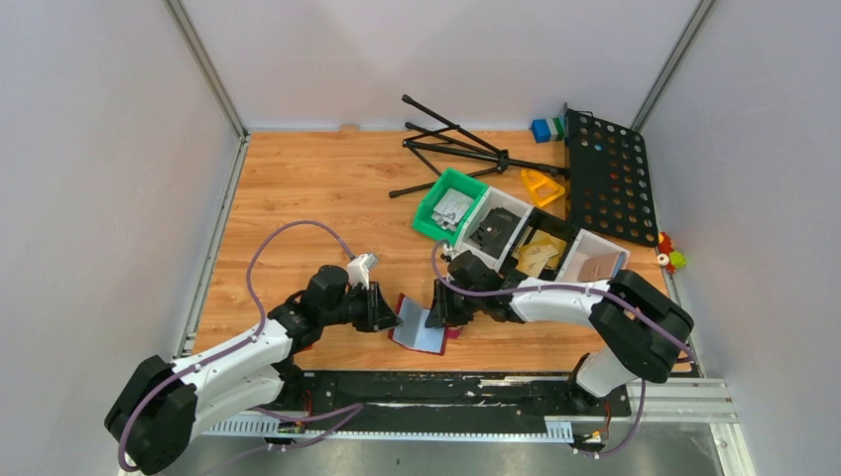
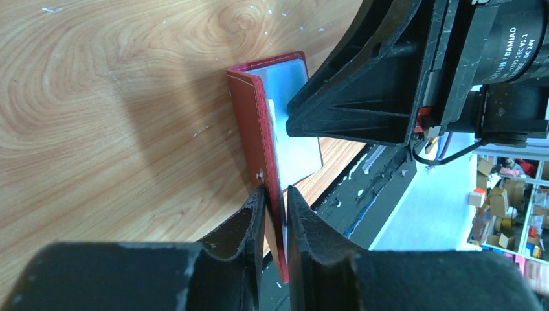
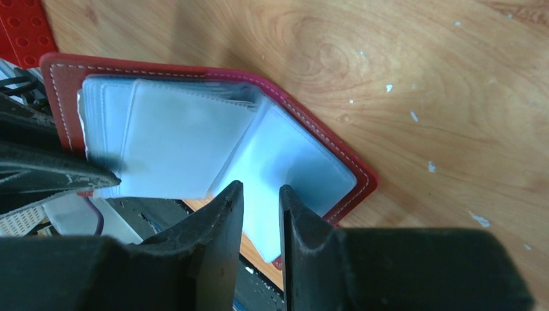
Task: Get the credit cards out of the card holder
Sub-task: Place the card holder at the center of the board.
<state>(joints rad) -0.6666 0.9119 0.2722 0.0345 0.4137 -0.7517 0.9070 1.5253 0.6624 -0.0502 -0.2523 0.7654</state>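
Left arm (image 1: pixel 248 347) reaches from the near left corner toward the middle, forearm low, left gripper (image 1: pixel 390 317) pointing right. Right arm (image 1: pixel 565 296) mirrors it from the near right corner, right gripper (image 1: pixel 438 315) pointing left. Between them the card holder (image 1: pixel 420 331) sits open close to the near edge of the worktop (image 1: pixel 298 198), about midway along it. Left wrist view: left fingers (image 2: pixel 254 217) clamped on the edge of the red cover, which is raised off the wood. Only the right wrist view shows the clear sleeves (image 3: pixel 168 136) fanned out. One leaf lies in the narrow gap between the right fingers (image 3: pixel 226 217); whether they pinch it cannot be told. Bare wood lies open toward the far left corner. Bins (image 1: pixel 496 226) stand near, on the far side of the right arm.
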